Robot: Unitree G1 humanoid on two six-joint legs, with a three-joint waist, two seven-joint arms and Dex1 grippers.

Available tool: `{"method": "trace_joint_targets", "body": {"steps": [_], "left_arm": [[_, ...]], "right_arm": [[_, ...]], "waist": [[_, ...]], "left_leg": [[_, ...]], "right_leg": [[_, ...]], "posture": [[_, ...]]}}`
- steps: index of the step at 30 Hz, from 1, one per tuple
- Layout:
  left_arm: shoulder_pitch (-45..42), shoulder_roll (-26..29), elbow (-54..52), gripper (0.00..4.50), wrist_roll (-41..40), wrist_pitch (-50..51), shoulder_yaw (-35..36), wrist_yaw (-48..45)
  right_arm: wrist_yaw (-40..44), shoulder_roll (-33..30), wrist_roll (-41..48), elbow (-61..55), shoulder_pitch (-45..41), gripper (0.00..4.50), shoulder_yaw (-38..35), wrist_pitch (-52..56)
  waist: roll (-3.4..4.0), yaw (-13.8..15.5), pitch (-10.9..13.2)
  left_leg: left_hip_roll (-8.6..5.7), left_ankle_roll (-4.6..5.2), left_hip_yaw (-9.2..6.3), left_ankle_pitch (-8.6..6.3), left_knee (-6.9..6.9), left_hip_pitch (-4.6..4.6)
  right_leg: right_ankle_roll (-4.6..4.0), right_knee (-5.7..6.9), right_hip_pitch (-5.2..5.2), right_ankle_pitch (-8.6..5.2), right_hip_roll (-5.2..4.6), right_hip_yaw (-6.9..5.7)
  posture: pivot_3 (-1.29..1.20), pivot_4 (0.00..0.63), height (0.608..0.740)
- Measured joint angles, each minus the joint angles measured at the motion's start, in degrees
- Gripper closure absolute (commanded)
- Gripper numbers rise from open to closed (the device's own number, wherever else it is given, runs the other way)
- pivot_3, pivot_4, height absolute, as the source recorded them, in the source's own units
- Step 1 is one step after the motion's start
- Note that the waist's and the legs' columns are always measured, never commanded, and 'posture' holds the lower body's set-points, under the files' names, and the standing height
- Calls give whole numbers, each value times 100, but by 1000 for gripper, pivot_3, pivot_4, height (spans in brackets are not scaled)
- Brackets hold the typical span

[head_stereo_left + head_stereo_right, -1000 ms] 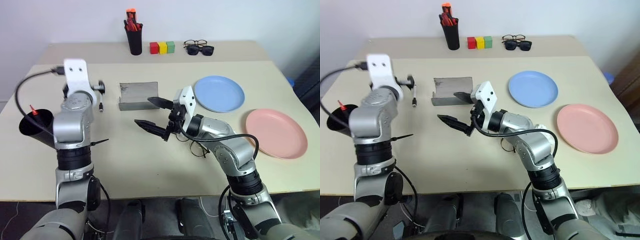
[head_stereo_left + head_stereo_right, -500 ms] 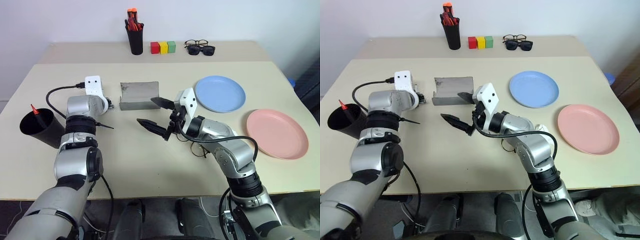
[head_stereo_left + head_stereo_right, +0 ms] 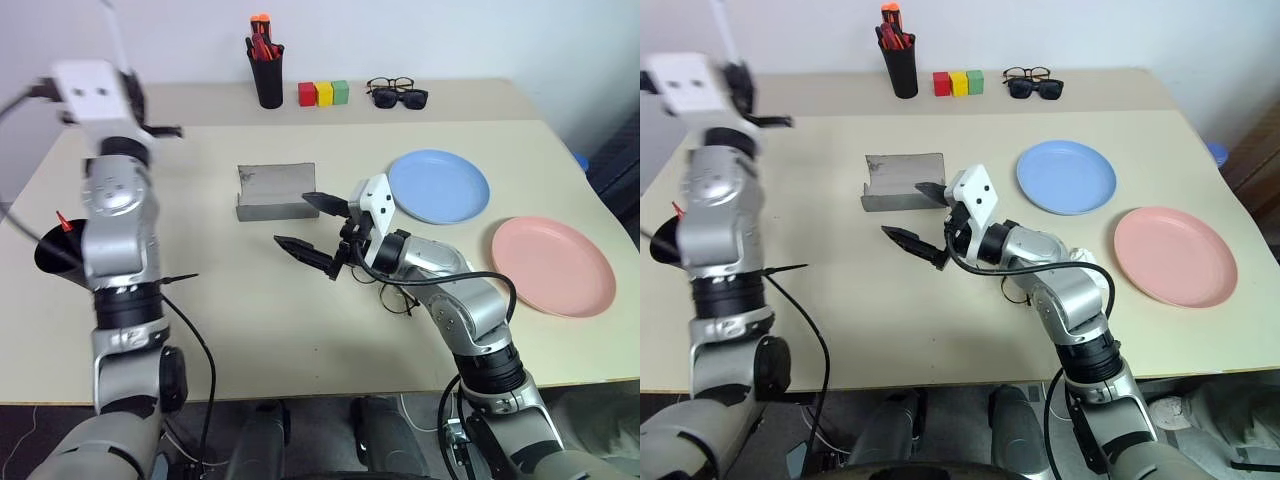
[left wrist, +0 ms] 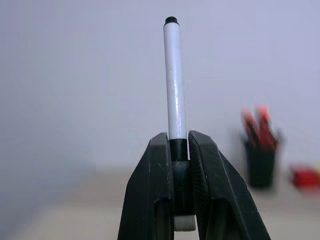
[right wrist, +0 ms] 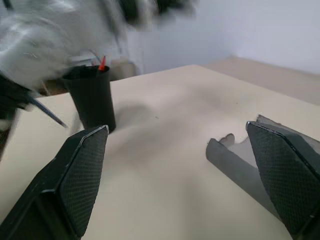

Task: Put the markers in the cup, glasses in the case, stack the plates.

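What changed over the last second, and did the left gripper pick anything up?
The left gripper dropped to the table beside the case, shut on the white marker lying there, then lifted it high with the marker pointing upward. The right gripper stayed open and still over the table. The red marker remains in the cup; the plates, blue and pink, haven't moved.

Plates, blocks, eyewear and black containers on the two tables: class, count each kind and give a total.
Plates: 2, the blue plate and the pink plate
Small blocks: 3, red block, yellow block, green block
Eyewear: 3, black-framed spectacles, sunglasses, wire-rimmed glasses
Black containers: 2, cup and pen holder
Total: 10
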Motion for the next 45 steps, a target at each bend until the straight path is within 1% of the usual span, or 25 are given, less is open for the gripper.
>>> {"method": "trace_joint_targets", "body": {"steps": [3,6,8,11,19,21,22,24,25,29,31,34,35,36,37,38,40,43,45], "left_arm": [[880,-17,-1015,4473,-108,370,482,97],[1859,-89,-1707,4473,-109,581,650,49],[2314,-265,-1953,4473,-123,592,722,39],[2742,-351,-2020,4473,-105,481,712,-11],[3438,-781,-1990,4473,62,102,712,196],[3510,-876,-1944,3536,64,54,713,242],[3510,-894,-1908,3179,66,43,712,269],[3508,-895,-1875,2191,90,22,711,301],[3500,-896,-1858,1731,115,-6,710,317],[3426,-897,-1852,1731,118,-81,707,327],[3216,-869,-1860,1731,-64,-27,630,175],[2430,-357,-1902,1731,-618,414,262,-477],[2185,-160,-1913,1197,-795,622,117,-716],[1935,143,-1863,847,-960,927,-117,-1068],[1726,470,-1701,386,-1034,1194,-382,-1404],[1528,712,-1507,37,-1094,1449,-628,-1710],[983,1067,-735,37,-1119,1842,-1204,-2331],[93,1091,688,37,-1300,2460,-1691,-3102],[-356,1121,1500,37,-1275,2449,-2130,-3737]], "right_arm": [[44,-5,16,1,-4,0,-35,4],[121,26,87,7,-18,0,-28,6],[173,66,119,28,-53,0,-8,6],[265,114,126,74,-104,0,26,4],[409,123,111,238,-244,0,62,-20],[418,107,106,238,-244,0,61,-22],[418,108,106,238,-244,0,61,-23],[415,103,105,238,-243,0,61,-23],[412,103,105,238,-242,0,60,-24],[384,95,100,238,-241,0,57,-24],[372,84,99,237,-232,0,43,-25],[344,84,100,236,-230,0,35,-26],[339,90,100,236,-230,0,39,-26],[332,92,99,237,-231,0,36,-27],[327,91,98,242,-231,0,36,-27],[325,94,99,246,-231,0,35,-28],[319,89,90,281,-233,0,17,-38],[304,90,52,303,-245,0,14,-61],[270,38,29,293,-227,0,-11,-69]], "waist": [[-2,18,0],[-7,46,-2],[-8,60,-2],[-8,55,-2],[-8,40,-2],[-8,44,-2],[-8,45,-2],[-8,45,-2],[-8,45,-2],[-8,41,-2],[-8,55,-2],[-11,122,-2],[-11,131,-2],[-11,134,-2],[-9,133,-2],[-6,123,0],[-3,110,2],[-3,71,2],[-3,24,3]], "left_leg": [[-1,1,-3,-1,12,1],[-1,3,-5,-2,17,2],[-1,3,-8,-2,16,3],[0,4,-8,-2,15,4],[2,5,-9,-3,13,5],[2,5,-9,-3,13,5],[2,5,-10,-3,13,5],[1,5,-9,-3,13,4],[1,5,-9,-3,13,4],[1,5,-9,-3,13,5],[1,5,-10,-3,14,4],[0,5,-13,-3,17,2],[0,5,-12,-3,16,2],[0,7,-11,-4,14,4],[0,8,-11,-4,10,5],[0,8,-11,-4,7,7],[1,8,-12,-4,7,9],[1,9,-13,-4,9,5],[1,9,-12,-4,7,3]], "right_leg": [[0,1,13,0,0,-3],[0,0,21,1,0,-5],[-1,0,21,1,1,-8],[-2,-1,21,0,2,-8],[-3,-2,20,0,5,-8],[-3,-2,20,0,5,-9],[-3,-1,20,0,5,-9],[-3,-3,20,0,5,-8],[-3,-3,20,0,5,-8],[-3,-2,20,0,5,-9],[-3,-1,20,0,5,-10],[-3,-4,24,1,5,-14],[-3,-8,25,1,5,-14],[-3,-8,25,1,5,-13],[-3,-7,23,0,8,-13],[-4,-7,23,0,9,-13],[-4,-1,21,0,11,-14],[-3,-4,20,0,11,-14],[-1,-7,20,-1,10,-14]], "posture": [[0,150,740],[0,150,740],[0,150,740],[0,150,740],[0,150,740],[0,150,740],[0,150,740],[0,150,740],[0,150,740],[0,150,740],[0,150,740],[0,150,740],[0,150,740],[0,150,740],[0,150,740],[0,150,740],[0,150,740],[0,150,740],[0,150,740]]}}
